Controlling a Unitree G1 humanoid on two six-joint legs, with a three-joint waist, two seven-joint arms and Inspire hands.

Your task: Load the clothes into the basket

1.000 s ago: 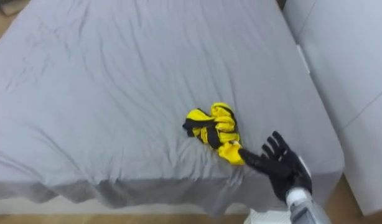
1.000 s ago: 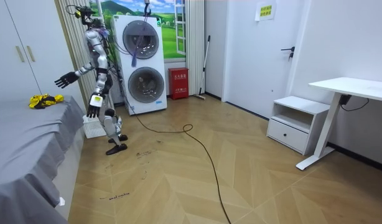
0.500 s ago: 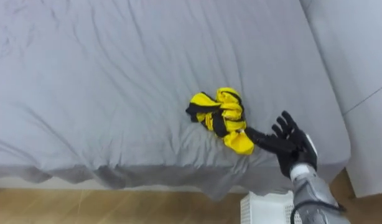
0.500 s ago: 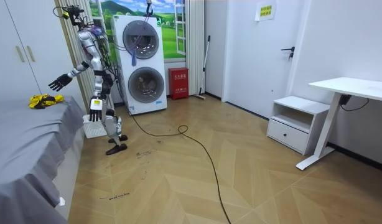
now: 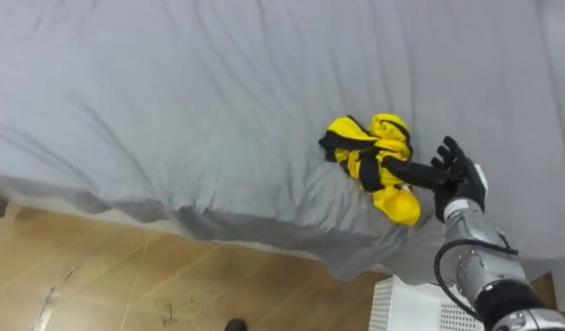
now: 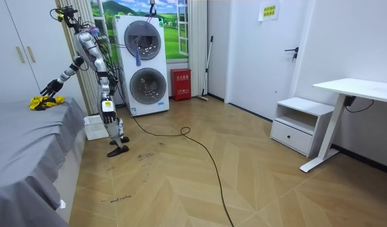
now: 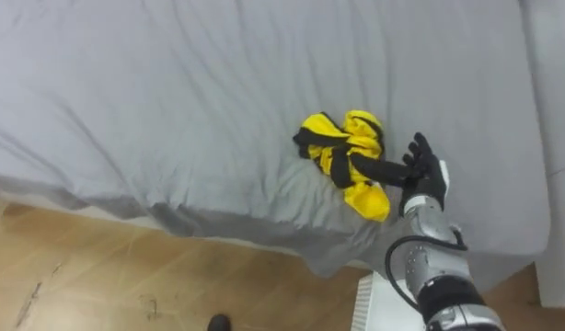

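Observation:
A crumpled yellow and black garment (image 5: 373, 164) (image 7: 345, 158) lies on the grey bed (image 5: 172, 101) near its front edge. My right hand (image 5: 459, 180) (image 7: 426, 180) comes in from the lower right, open, its straight fingers reaching across the garment's right side and touching it. In the room view I stand bent toward the bed, the right hand (image 6: 50, 88) stretched out over the garment (image 6: 42, 101). My left hand (image 6: 107, 106) hangs by my side. The white slatted basket (image 5: 407, 308) (image 6: 94, 128) stands on the floor by my feet, beside the bed.
The bed's front edge (image 5: 264, 244) drops to a wooden floor (image 5: 98, 285). A white wardrobe (image 6: 23, 57) stands behind the bed; stacked washing machines (image 6: 143, 60) stand behind me. A cable (image 6: 200, 148) runs across the floor.
I have leaned further over the bed and my right hand has slid forward onto the garment. The eye view has shifted, bringing more of the floor into sight.

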